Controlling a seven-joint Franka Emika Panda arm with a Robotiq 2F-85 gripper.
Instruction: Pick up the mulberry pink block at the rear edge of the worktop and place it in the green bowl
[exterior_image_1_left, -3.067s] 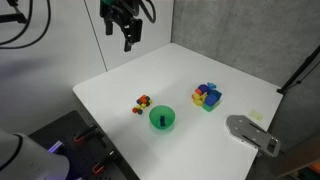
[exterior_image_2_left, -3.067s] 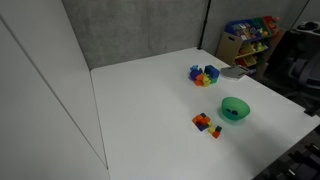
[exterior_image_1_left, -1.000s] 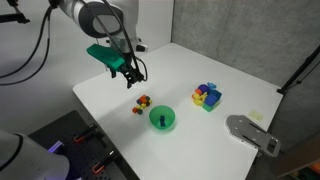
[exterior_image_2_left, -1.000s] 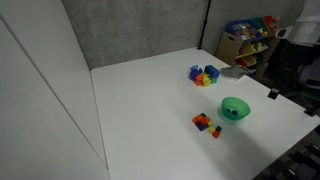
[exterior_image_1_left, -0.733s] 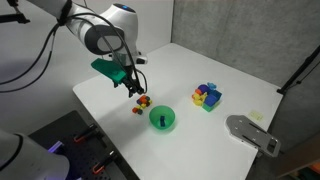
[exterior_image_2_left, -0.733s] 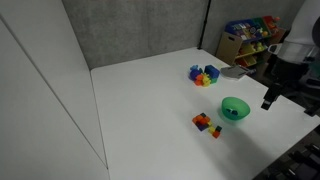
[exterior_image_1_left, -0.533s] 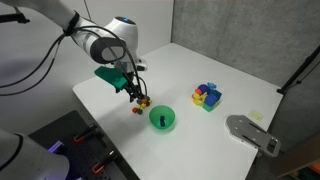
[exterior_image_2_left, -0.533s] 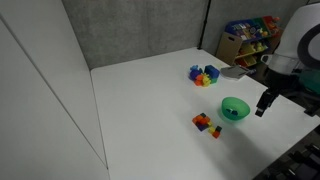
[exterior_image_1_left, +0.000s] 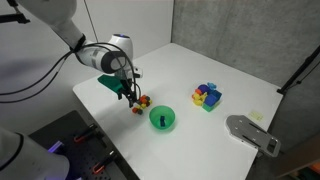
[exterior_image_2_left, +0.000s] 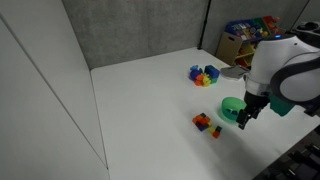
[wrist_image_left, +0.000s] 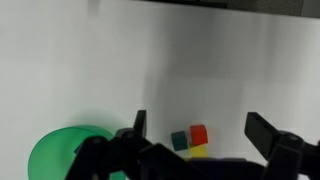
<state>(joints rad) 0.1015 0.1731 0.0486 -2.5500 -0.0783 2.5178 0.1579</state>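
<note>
White rectangular worktop (exterior_image_1_left: 230, 75) with the white Panda arm (exterior_image_1_left: 105, 57) bent low over it. The black Robotiq gripper (wrist_image_left: 196, 118) is spread wide with nothing between the jaws, and in the wrist view its fingers (wrist_image_left: 140, 122) stand either side of a small cluster of red, teal and yellow blocks (wrist_image_left: 190, 141). The small round bright-green plastic bowl (exterior_image_1_left: 162, 119) sits just beside that cluster, while a larger cluster of multicoloured blocks (exterior_image_1_left: 207, 96) lies well apart from both; the mulberry pink block can't be singled out in these views.
</note>
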